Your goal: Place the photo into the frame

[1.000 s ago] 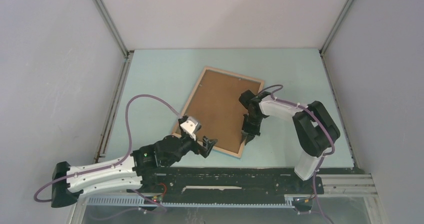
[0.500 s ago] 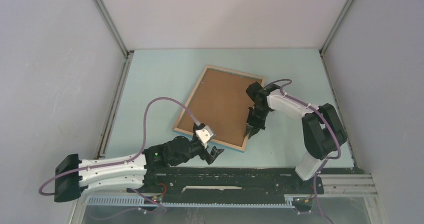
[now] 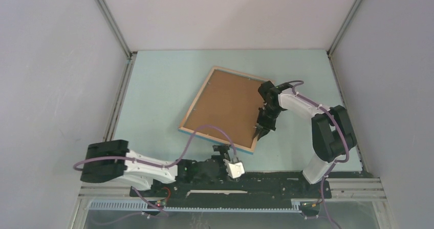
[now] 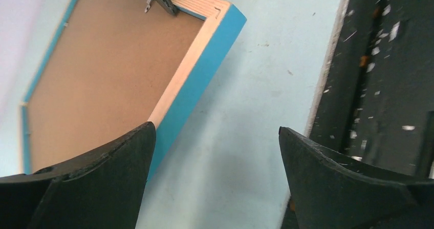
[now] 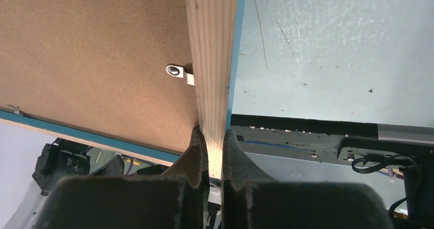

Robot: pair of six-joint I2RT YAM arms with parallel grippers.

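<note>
Bright soft overhead light, faint shadows; top cam sharp, wrist cams blurry up close.

Frame is back-up, near side raised off pale blue bench, skewed. Brown backing board shows inside the light wood rim, with a teal strip along the near edge. Right end effector points down at frame's right rim, by the near corner. Left end effector sits low, just short of the near edge, apart. 1 purple cable arcs over that edge.
</note>
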